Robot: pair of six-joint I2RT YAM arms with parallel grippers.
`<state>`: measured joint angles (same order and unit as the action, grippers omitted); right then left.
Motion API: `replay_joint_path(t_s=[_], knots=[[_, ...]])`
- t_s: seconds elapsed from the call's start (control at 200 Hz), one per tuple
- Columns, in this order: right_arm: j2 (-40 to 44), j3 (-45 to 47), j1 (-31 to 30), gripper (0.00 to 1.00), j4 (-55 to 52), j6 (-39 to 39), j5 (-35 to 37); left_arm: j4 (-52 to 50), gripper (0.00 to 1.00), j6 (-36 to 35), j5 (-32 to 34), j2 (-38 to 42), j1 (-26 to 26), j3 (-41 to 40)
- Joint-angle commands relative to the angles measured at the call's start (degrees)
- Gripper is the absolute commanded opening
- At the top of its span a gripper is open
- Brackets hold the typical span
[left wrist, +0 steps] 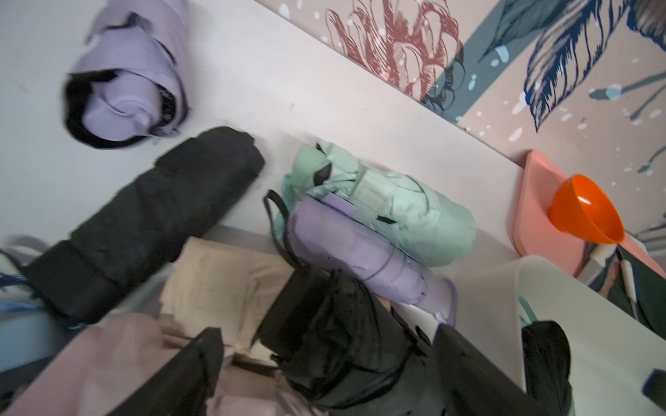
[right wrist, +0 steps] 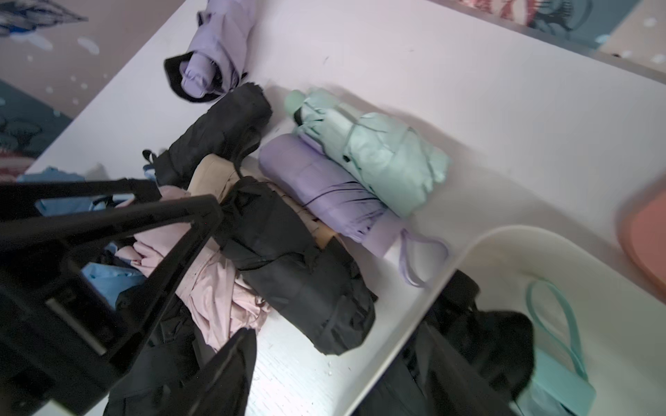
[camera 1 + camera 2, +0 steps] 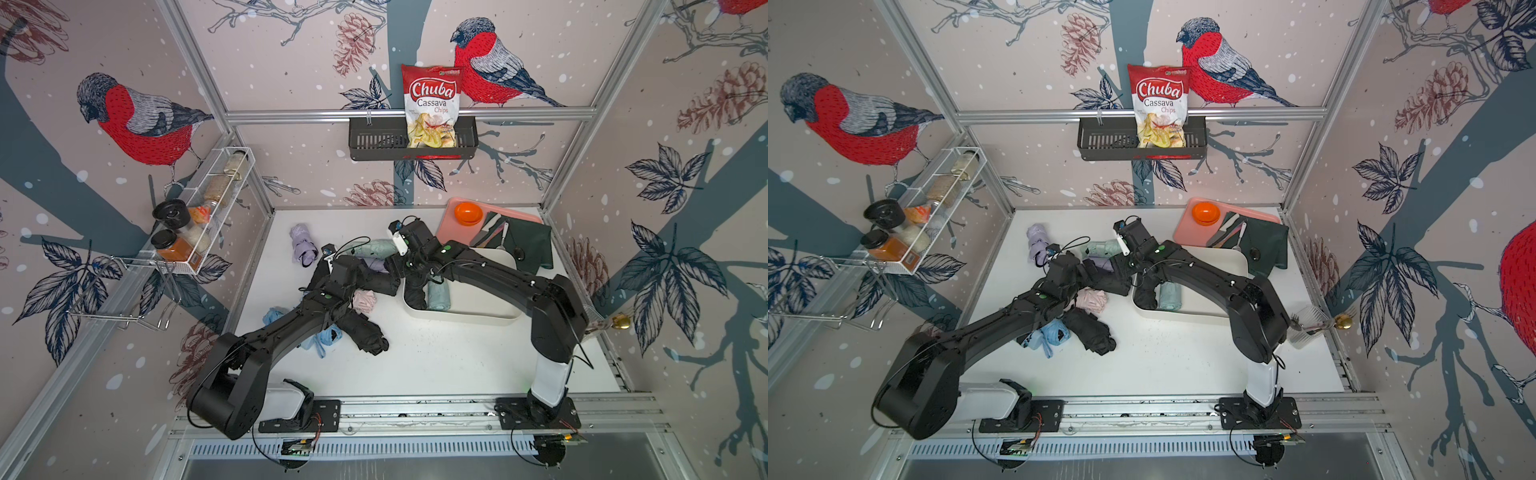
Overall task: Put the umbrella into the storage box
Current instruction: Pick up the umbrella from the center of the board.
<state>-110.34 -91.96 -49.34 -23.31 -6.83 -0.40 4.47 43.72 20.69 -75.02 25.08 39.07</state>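
The cream storage box [image 3: 478, 318] stands right of centre, with a black umbrella [image 3: 415, 296] and a pale teal one [image 3: 440, 296] lying inside. Just left of it is a heap of several folded umbrellas. My left gripper [image 1: 329, 336] is open, and a black umbrella [image 1: 335, 356] lies loose between its fingers [image 1: 194, 371] beside the box rim [image 1: 540, 273]. My right gripper [image 2: 337, 335] is open too, reaching across the box wall [image 2: 504, 245], with one finger over the table and the other over the box. The same black umbrella [image 2: 299, 273] lies just beyond its fingertips.
A lilac umbrella [image 3: 302, 245] lies apart at the back left. Mint [image 3: 374, 247], lilac [image 3: 374, 264], pink [image 3: 365, 300], blue [image 3: 324, 337] and black [image 3: 365, 332] ones crowd the middle. A pink tray [image 3: 451, 230] with an orange bowl [image 3: 468, 212] and a green cloth [image 3: 534, 245] sit behind the box.
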Motion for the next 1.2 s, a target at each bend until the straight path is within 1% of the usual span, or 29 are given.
replay_joint_path(t_s=[0.0, 0.155, 0.33, 0.58, 0.7, 0.825, 0.94, 1.036, 1.106, 1.191], knots=[[-4.6, -5.7, -0.9, 0.75, -3.9, 8.6, -1.5, -2.8, 0.99, 3.1, 5.4, 2.9, -1.9, -2.0], [-11.2, -12.8, -1.5, 0.75, -6.3, 13.8, -6.9, -5.0, 0.99, 4.8, 8.7, 6.7, -3.7, -4.3], [-17.3, -19.2, -1.6, 0.72, -10.3, 17.5, -11.3, -5.5, 0.99, 4.7, 8.7, 7.9, -4.2, -4.9], [-19.8, -20.5, -1.6, 0.72, -13.1, 20.6, -16.4, -4.9, 0.99, 4.7, 7.2, 6.6, -4.4, -4.9], [-20.5, -20.2, -1.6, 0.72, -13.1, 21.1, -15.1, -4.5, 0.99, 4.6, 6.7, 6.0, -4.4, -4.8], [-22.1, -21.1, -1.5, 0.71, -13.1, 20.6, -12.1, -4.2, 0.99, 4.4, 6.0, 5.5, -4.5, -4.7], [-24.4, -23.6, -1.4, 0.66, -13.7, 19.9, -10.7, -3.8, 0.99, 4.4, 5.4, 4.9, -4.5, -4.7], [-25.7, -24.9, -1.4, 0.64, -13.8, 19.8, -10.2, -3.8, 0.99, 4.4, 5.2, 4.6, -4.6, -4.6], [-26.3, -25.5, -1.4, 0.64, -13.7, 19.6, -9.5, -3.7, 0.99, 4.4, 5.0, 4.6, -4.6, -4.7], [-26.9, -25.9, -1.5, 0.67, -14.0, 19.6, -9.2, -3.6, 0.99, 4.4, 4.8, 4.5, -4.6, -4.7]])
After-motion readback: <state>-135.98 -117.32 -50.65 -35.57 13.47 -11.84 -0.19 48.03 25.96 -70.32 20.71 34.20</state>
